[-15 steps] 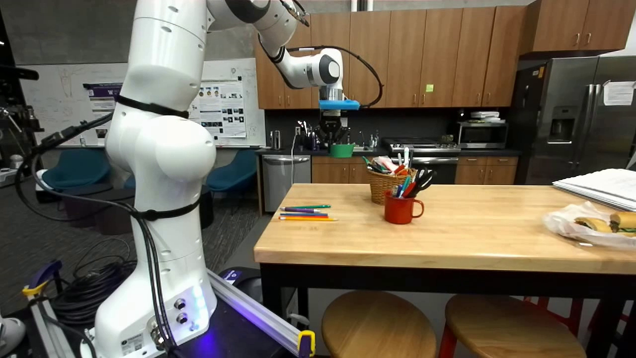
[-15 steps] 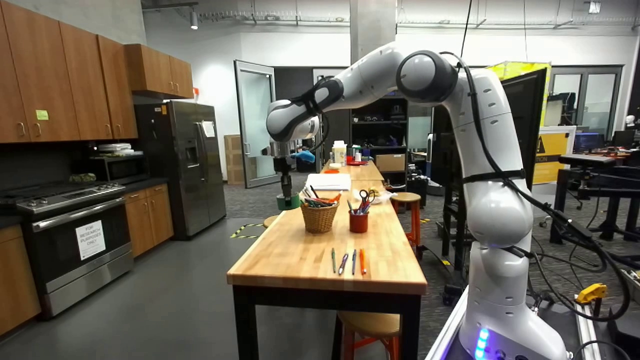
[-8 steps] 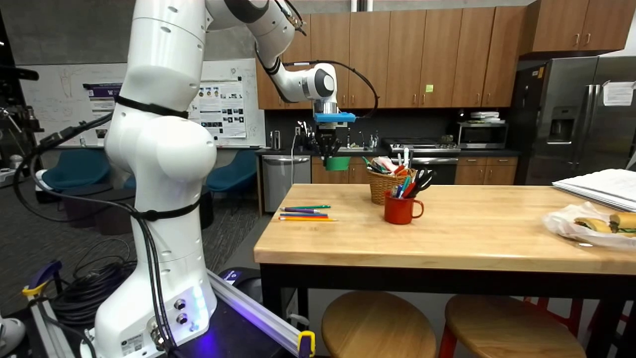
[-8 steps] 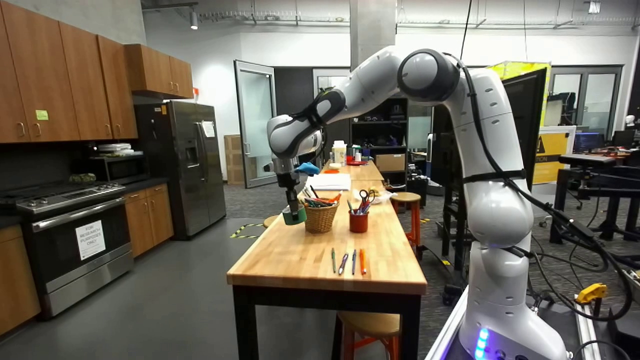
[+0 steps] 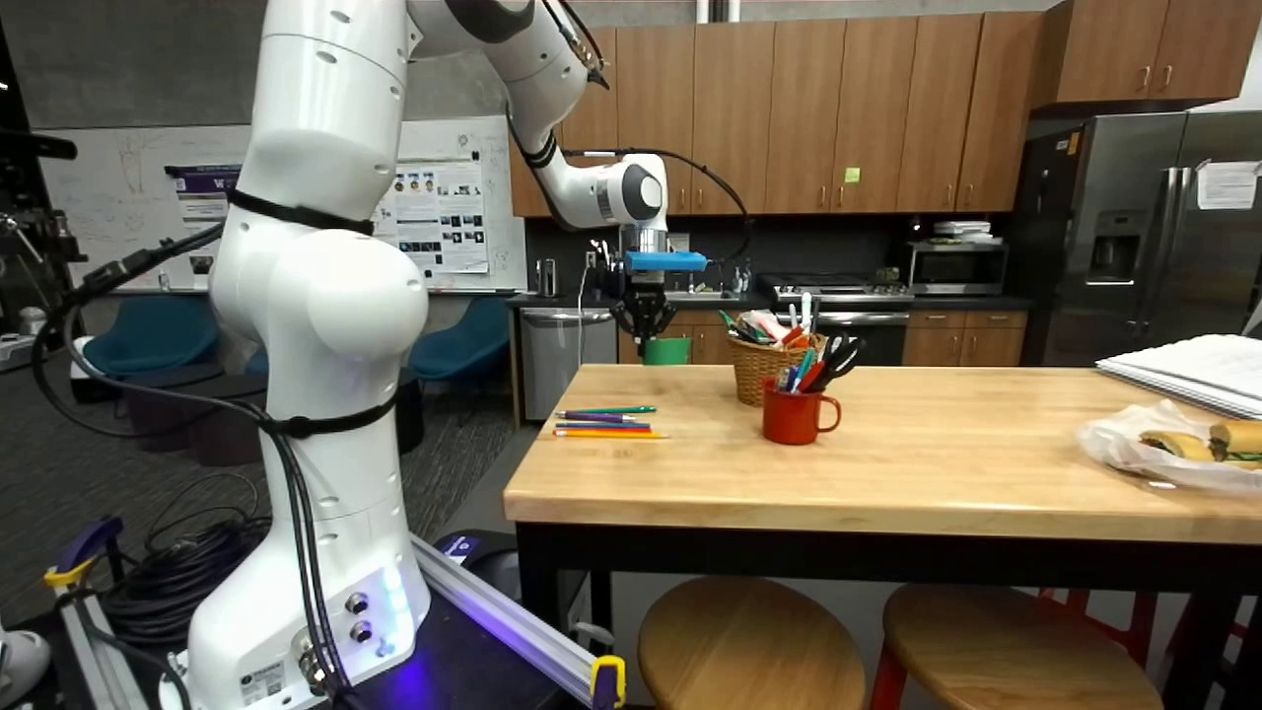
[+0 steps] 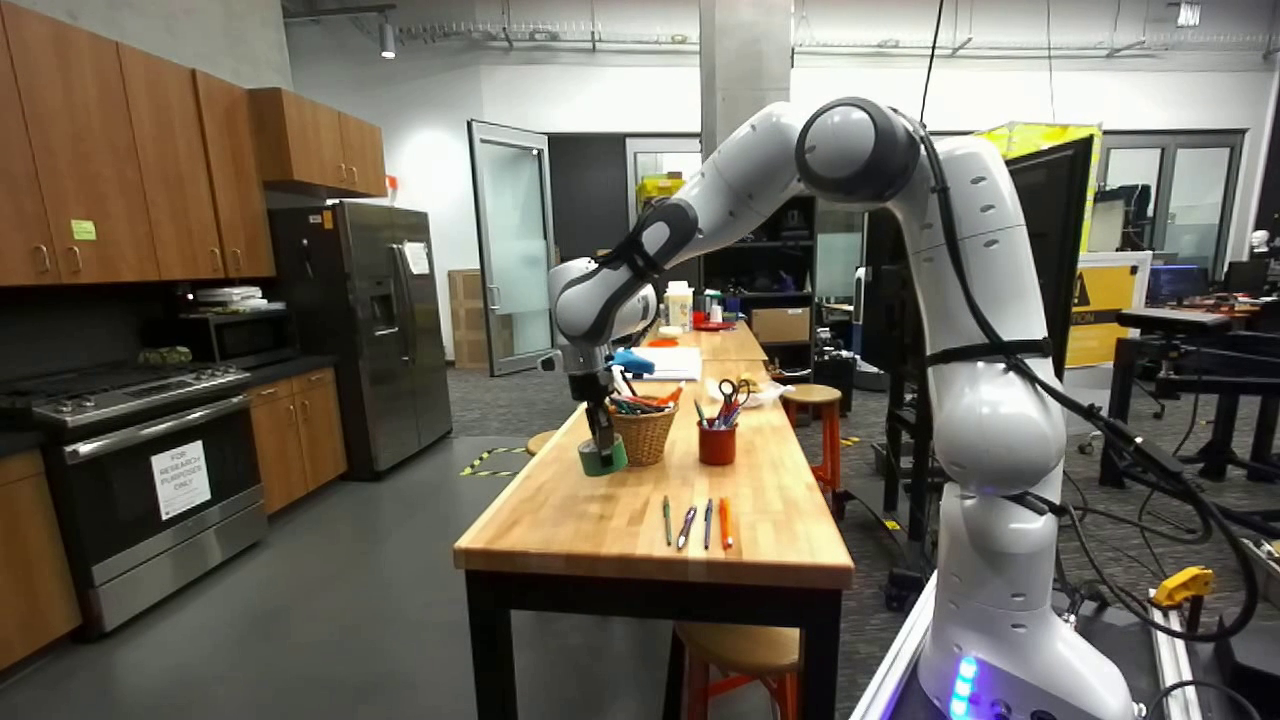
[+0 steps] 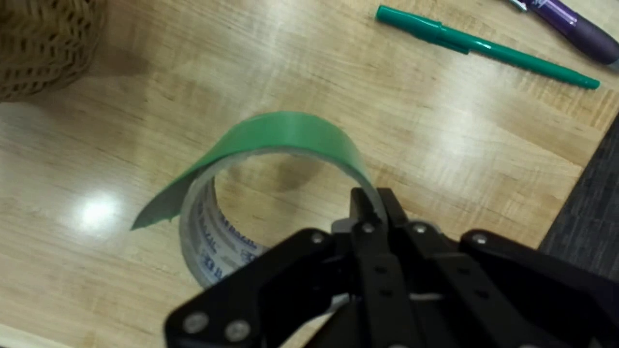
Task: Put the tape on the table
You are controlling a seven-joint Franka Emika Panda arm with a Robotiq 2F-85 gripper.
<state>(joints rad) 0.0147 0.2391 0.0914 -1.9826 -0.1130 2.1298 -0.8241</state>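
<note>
Wrist view: see tape (image 7: 290, 130) mid-frame, pinched by right wall in nearly closed claw (image 7: 375, 202), extending left; over table (image 7: 459, 159), cannot tell if touching. Probably needs slight lowering, then release.

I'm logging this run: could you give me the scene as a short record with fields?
Held item: green tape roll, loose end peeled out
Grip: gripper closed on the roll's wall, one finger inside the ring, one outside
Tape position: over the table; contact with its top unclear
Containers: wicker basket and red mug, both upright and filled
Loose items: pens side by side near the table's end
Status: tape not yet released
</note>
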